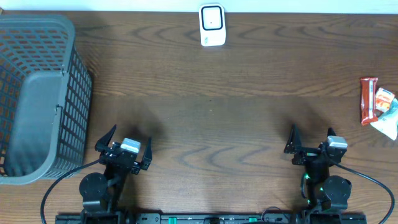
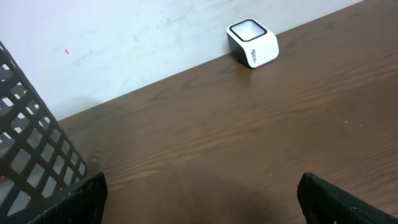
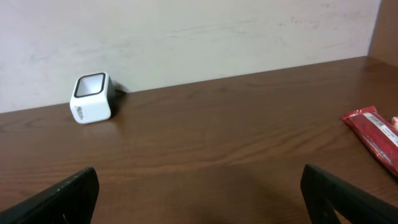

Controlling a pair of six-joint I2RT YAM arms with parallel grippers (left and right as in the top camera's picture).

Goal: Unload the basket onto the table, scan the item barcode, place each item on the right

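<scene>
The white barcode scanner (image 1: 212, 25) stands at the far edge of the table against the wall, also visible in the left wrist view (image 2: 252, 43) and the right wrist view (image 3: 92, 98). A red snack bar (image 1: 369, 99) lies at the table's right edge, beside a white and orange packet (image 1: 385, 112). The right wrist view catches the bar (image 3: 373, 134) at its right margin. My left gripper (image 1: 131, 134) (image 2: 202, 186) and right gripper (image 1: 312, 130) (image 3: 199, 180) hover near the front edge. Both are open, with only bare wood between their fingers.
A large grey mesh basket (image 1: 37, 93) fills the left end of the table, and its wall (image 2: 31, 155) shows close on the left of the left wrist view. Brown wooden tabletop (image 1: 211, 124) lies between the grippers and the scanner.
</scene>
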